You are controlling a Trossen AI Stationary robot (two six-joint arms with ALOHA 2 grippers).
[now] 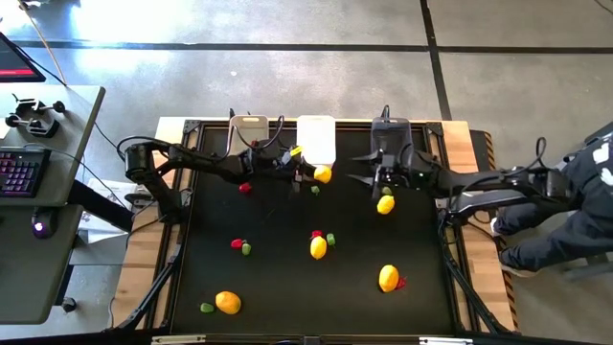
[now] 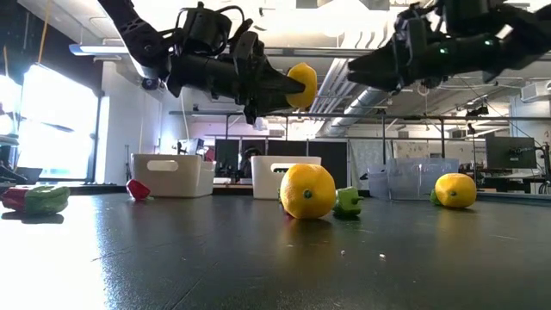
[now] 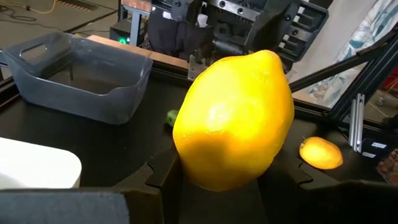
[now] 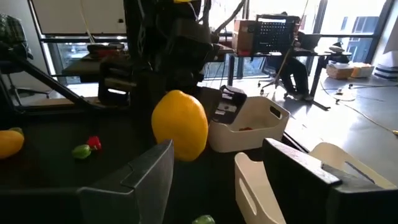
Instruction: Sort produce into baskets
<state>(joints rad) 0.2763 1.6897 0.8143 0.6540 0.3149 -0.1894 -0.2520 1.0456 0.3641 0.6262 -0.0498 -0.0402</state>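
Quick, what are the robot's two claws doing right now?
Left gripper: shut on a yellow lemon, up in the air.
Right gripper: open, holding nothing.

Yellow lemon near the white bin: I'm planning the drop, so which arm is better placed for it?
Left. The left pincer already holds the yellow lemon in the air beside the white bin. The right pincer is open and empty.
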